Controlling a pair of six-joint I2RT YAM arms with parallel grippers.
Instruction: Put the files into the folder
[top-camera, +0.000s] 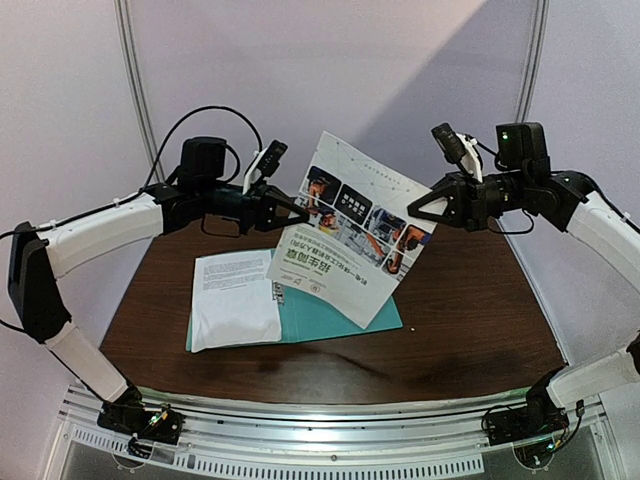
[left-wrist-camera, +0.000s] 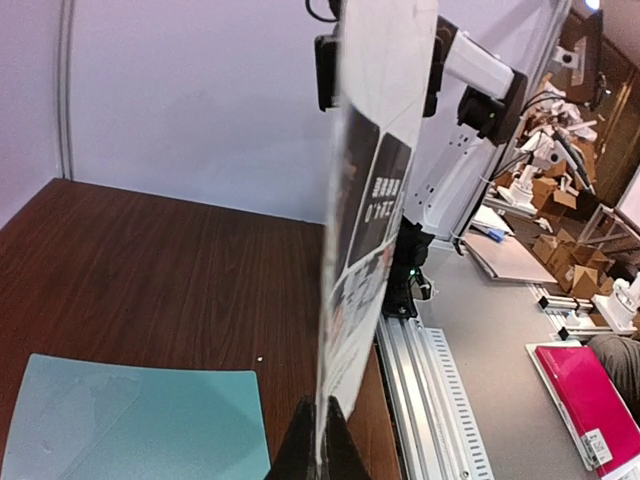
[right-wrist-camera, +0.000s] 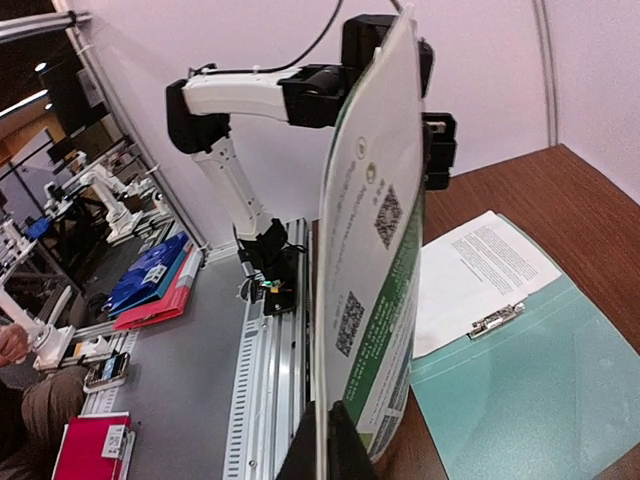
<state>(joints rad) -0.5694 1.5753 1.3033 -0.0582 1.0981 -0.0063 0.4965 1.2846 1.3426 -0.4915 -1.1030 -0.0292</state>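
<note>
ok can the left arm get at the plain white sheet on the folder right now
Probably not yet. The left gripper is shut on the colour photo sheet, held upright with the right gripper. The plain white sheet lies uncovered on the teal folder below, so only the full grip blocks it.

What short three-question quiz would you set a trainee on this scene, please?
1. Multiple choice: the colour-printed sheet is A) lying flat on the table, B) held upright in the air between the left gripper and the right gripper, C) crumpled into a ball.
2. True or false: the plain white sheet lies on the open teal folder.
3. Short answer: what small metal part sits along the folder's spine, beside the plain white sheet?

Key: 1 B; 2 true; 3 the clip.
</note>
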